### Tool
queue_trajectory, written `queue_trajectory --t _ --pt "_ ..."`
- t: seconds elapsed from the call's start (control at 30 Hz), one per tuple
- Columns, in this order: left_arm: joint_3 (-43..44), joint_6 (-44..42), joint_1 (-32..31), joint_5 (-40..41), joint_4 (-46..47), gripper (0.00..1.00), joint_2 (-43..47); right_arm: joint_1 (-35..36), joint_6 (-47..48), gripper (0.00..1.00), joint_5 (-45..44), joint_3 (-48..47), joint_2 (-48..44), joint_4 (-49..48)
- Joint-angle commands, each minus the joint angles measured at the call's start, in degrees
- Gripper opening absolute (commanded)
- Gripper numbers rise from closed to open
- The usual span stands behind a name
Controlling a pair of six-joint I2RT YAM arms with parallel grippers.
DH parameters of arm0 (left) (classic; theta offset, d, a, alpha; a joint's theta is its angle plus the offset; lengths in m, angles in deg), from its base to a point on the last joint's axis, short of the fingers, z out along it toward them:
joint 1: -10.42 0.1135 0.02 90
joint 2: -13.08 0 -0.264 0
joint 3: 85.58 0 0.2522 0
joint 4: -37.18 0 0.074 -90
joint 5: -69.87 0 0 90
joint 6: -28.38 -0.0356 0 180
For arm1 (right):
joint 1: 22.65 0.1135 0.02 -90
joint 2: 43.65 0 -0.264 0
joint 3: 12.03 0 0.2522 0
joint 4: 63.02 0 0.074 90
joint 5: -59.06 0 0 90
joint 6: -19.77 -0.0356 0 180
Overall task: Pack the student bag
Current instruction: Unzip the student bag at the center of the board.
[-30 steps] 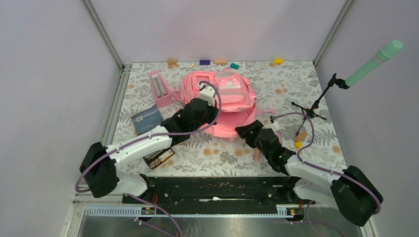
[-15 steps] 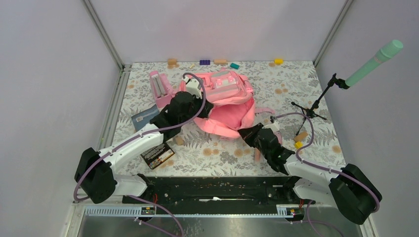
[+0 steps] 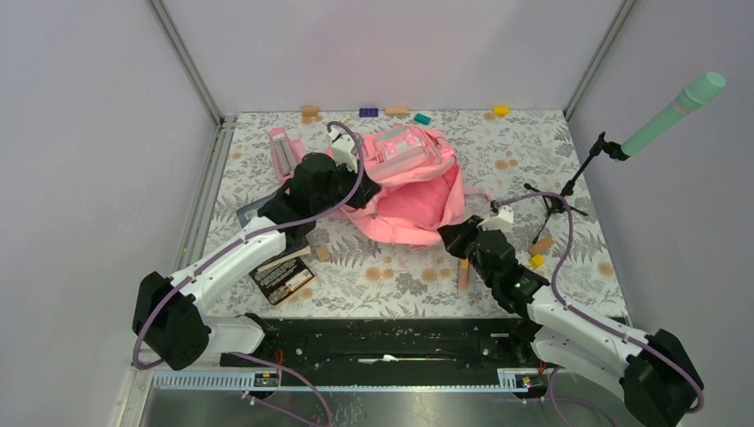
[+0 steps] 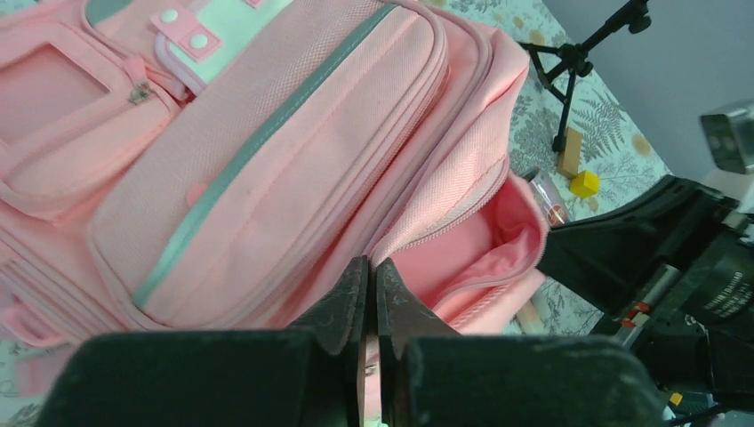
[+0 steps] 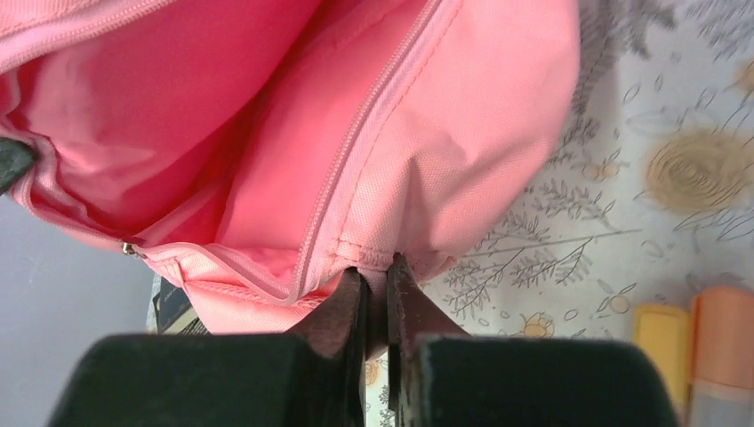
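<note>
Student bag, a large soft pink fabric backpack with grey-white trim (image 3: 411, 182), lies at upper centre of the floral-print table (image 3: 400, 276). Its main compartment mouth faces the lower right.

Left end effector (image 4: 372, 271): jaws pinched narrow on the zip rim of the upper flap. Right end effector (image 5: 374, 271): jaws nipped narrow on the seam of the lower lip.

Change over the last second: the right jaws went from wide to clamped on that lip. The left arm drew the flap toward the upper left, and the bag stayed in about the same place. The mouth now gapes and pink lining shows inside. Judgement: the opening is spread between two grips and ready to be loaded, but neither end effector is free to fetch an item.

Edges and room:
- The pink triangular stand (image 3: 286, 156) sits just beside the left forearm, so there is little slack at upper left.
- The black microphone tripod (image 3: 556, 203) stands right of the bag, near the right arm's cable.
- The dark book (image 3: 283, 277) lies partly under the left arm at lower left.
- The orange and yellow markers lie just beside the right wrist.
- A row of small coloured blocks (image 3: 368, 112) lines the far edge.
- The bare table at lower centre, between the arms, is the widest free stretch.
</note>
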Motion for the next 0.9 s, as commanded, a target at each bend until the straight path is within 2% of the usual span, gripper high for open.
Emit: queue_trajectory --t 0.0,0.1,0.33,0.63,0.87 --pt "5.40 -3.97 6.09 0.75 -0.41 0.00 3.69 -0.46 12.98 0.00 -8.36 -2.88 -6.71 8.93" --pt "5.90 -3.45 8.91 -2.20 -0.32 0.00 3.89 -0.56 13.89 0.00 -9.18 -2.59 -7.53 10.92" --pt "8.92 -3.63 12.91 -3.43 0.35 0.00 1.05 -0.60 9.99 0.00 -9.91 0.06 -5.30 11.08" --pt "23.47 -7.02 16.10 -0.53 -1.26 0.00 -7.57 -0.65 7.50 0.00 -14.35 1.57 -9.14 18.26" --pt "32.10 -10.98 16.10 -0.35 -2.22 0.00 -12.67 -0.61 7.12 0.00 -12.47 3.69 -10.90 20.76"
